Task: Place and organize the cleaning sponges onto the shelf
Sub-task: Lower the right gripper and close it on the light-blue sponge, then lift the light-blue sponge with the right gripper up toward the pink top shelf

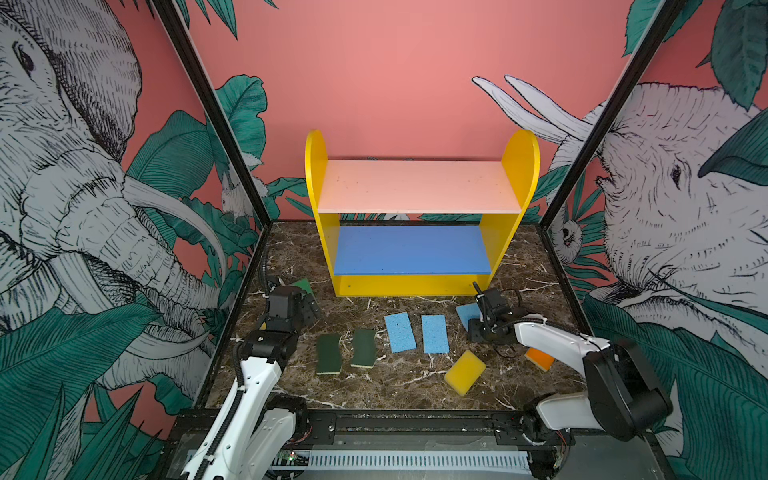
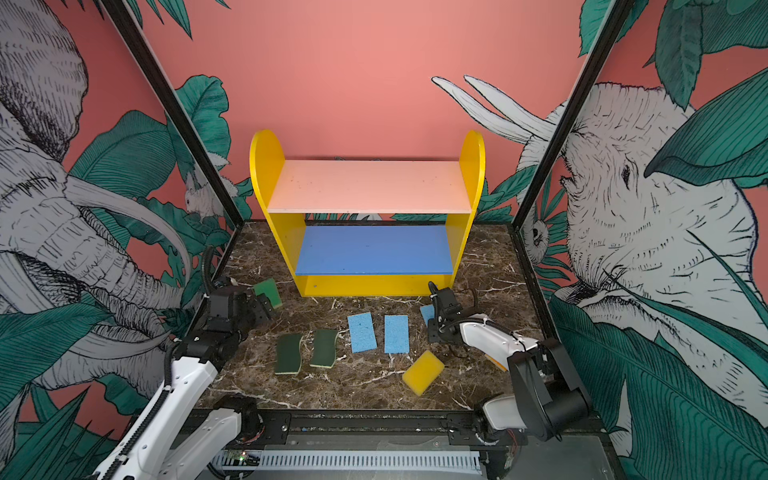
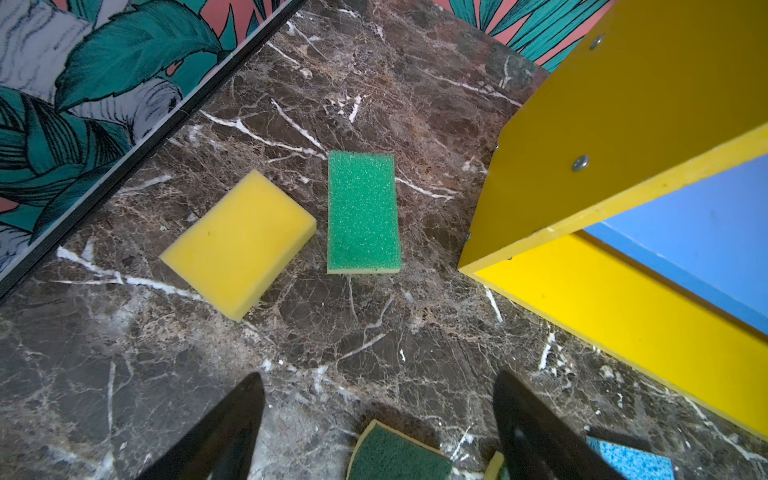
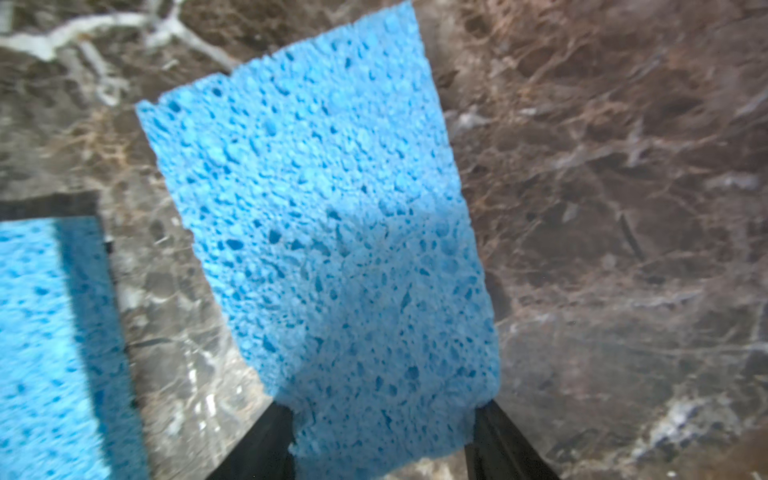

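Note:
The shelf [image 1: 519,166] [image 2: 471,166] stands at the back with bare boards. My right gripper [image 4: 382,411] [image 1: 476,326] is shut on the sides of a light-blue sponge [image 4: 324,228] [image 1: 465,312] on the tabletop. Two more light-blue sponges [image 1: 400,332] [image 1: 434,333] lie to its left. My left gripper [image 3: 379,374] [image 1: 309,309] hangs open, holding nothing, above the floor in front of a bright green sponge [image 3: 362,212] [image 1: 302,286] and a yellow sponge [image 3: 239,243]. Two wavy dark-green sponges [image 1: 329,354] [image 1: 363,348] lie at front left.
Another yellow sponge [image 1: 464,372] lies tilted at the front centre. An orange sponge [image 1: 539,358] sits half hidden under my right arm. The shelf's yellow side panel [image 3: 623,124] stands close to my left gripper. Patterned walls enclose the marble tabletop [image 1: 395,386].

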Controlling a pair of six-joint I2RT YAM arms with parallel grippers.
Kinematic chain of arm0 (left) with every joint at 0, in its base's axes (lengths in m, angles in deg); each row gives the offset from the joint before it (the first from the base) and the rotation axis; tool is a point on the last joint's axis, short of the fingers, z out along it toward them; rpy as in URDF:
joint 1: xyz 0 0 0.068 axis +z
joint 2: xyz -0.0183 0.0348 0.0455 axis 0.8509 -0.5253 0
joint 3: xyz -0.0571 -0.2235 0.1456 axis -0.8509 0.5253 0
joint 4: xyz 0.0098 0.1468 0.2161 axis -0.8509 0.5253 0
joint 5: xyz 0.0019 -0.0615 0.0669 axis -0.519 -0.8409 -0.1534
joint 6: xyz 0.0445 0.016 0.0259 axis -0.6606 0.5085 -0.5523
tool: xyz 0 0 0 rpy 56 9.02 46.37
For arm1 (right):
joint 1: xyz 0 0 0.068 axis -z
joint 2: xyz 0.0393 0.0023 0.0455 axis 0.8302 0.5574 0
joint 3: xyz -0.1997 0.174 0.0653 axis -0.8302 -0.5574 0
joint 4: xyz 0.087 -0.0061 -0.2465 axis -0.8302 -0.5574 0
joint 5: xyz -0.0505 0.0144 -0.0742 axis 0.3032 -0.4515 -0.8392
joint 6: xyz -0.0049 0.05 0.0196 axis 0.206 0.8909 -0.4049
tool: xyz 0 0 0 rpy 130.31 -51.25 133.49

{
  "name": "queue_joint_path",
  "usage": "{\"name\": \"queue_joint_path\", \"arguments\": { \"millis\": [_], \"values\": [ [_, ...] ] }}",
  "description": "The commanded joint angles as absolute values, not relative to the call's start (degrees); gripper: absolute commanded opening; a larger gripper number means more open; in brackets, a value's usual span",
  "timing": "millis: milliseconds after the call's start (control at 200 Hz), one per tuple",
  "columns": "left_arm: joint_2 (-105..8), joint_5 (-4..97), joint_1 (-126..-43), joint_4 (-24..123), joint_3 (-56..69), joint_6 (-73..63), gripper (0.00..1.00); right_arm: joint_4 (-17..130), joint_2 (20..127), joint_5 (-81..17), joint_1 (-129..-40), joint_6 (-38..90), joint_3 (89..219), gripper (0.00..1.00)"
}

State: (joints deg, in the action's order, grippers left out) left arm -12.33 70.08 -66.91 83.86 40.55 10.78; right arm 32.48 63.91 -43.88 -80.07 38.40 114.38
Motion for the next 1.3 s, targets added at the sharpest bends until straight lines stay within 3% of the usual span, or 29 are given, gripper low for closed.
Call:
{"name": "queue_joint_path", "arguments": {
  "millis": [0,435,695,1295],
  "values": [
    [-12.3,69.7,-67.1,85.6,37.5,9.7,0.87,30.4,61.1,-43.5,-80.4,40.4,114.2,0.6],
    [-12.7,67.8,-67.1,86.8,34.9,7.9,0.87,21.5,49.9,-46.0,-83.1,45.4,117.1,0.57],
    [-12.5,67.3,-67.2,87.2,32.7,6.4,0.87,15.4,44.4,-48.7,-89.0,47.7,122.2,0.57],
    [-11.4,68.4,-67.4,87.0,32.2,7.5,0.87,3.8,46.6,-63.4,-105.3,45.6,145.0,0.55]
  ]
}}
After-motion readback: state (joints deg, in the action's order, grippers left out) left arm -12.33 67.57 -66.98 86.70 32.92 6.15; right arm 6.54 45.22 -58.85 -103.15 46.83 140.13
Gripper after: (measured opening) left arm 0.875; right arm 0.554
